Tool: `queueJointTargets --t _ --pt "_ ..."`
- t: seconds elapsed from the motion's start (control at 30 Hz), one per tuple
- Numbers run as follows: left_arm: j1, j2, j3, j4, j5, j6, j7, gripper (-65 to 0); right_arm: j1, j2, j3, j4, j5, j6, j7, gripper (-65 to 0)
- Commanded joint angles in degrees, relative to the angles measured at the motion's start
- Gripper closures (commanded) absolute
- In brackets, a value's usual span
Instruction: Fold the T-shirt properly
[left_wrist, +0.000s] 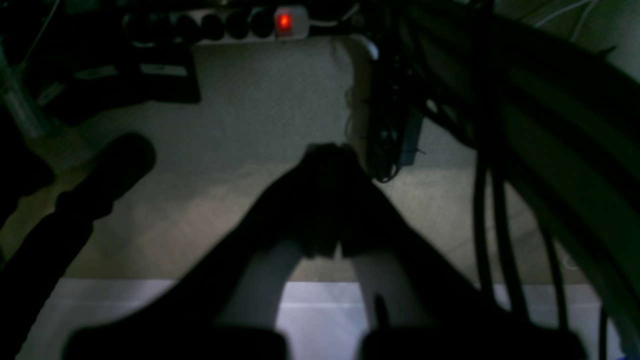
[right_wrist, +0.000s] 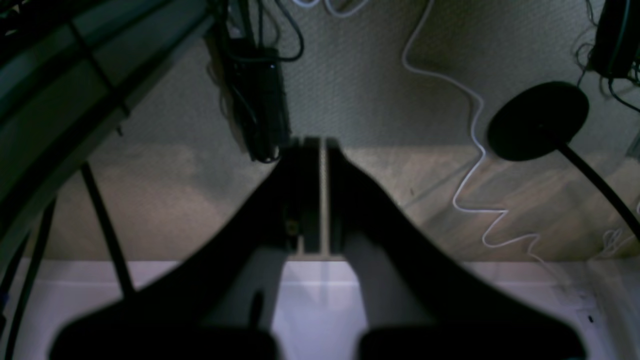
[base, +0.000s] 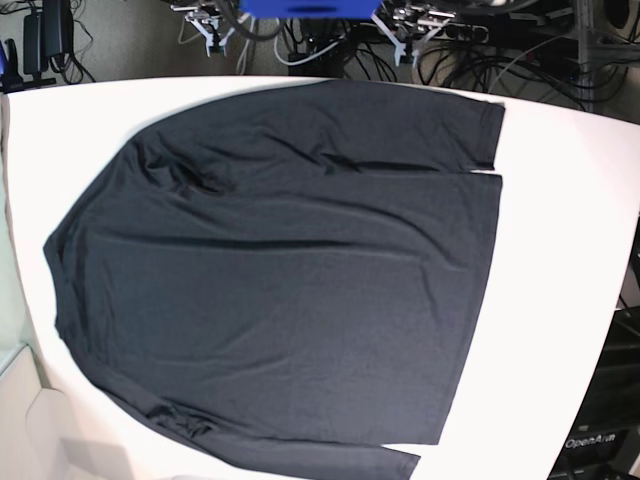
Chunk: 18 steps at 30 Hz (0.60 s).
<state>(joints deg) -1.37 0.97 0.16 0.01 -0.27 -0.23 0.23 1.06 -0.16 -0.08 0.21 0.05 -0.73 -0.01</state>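
The T-shirt (base: 290, 270), dark charcoal with long sleeves, lies spread flat on the white table (base: 565, 250) in the base view, its hem toward the right and its neck toward the left. Both sleeves are folded in along the top and bottom edges. My left gripper (left_wrist: 327, 150) is shut with nothing in it and hangs past the table's far edge, over the floor. My right gripper (right_wrist: 320, 142) is shut and empty in the same way. In the base view the left gripper (base: 408, 22) and the right gripper (base: 207, 22) sit small at the far edge, apart from the cloth.
A power strip with a lit red switch (left_wrist: 284, 21) and bundled cables lie on the carpet behind the table. A black round stand base (right_wrist: 537, 120) and a white cable (right_wrist: 475, 150) lie on the floor. A blue panel (base: 305, 8) sits between the arm bases.
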Motion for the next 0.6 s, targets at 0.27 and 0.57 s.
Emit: queueJointTargets --t 0.27,0.57 --pt "0.0 0.0 0.2 0.0 0.2 0.0 0.2 -0.3 0.0 0.0 0.0 0.0 0.2 0.6 0.1 0.0" --pt "0.0 0.0 0.2 0.0 0.2 0.0 -0.1 -0.3 0.0 0.0 0.2 0.0 0.2 0.6 0.1 0.0"
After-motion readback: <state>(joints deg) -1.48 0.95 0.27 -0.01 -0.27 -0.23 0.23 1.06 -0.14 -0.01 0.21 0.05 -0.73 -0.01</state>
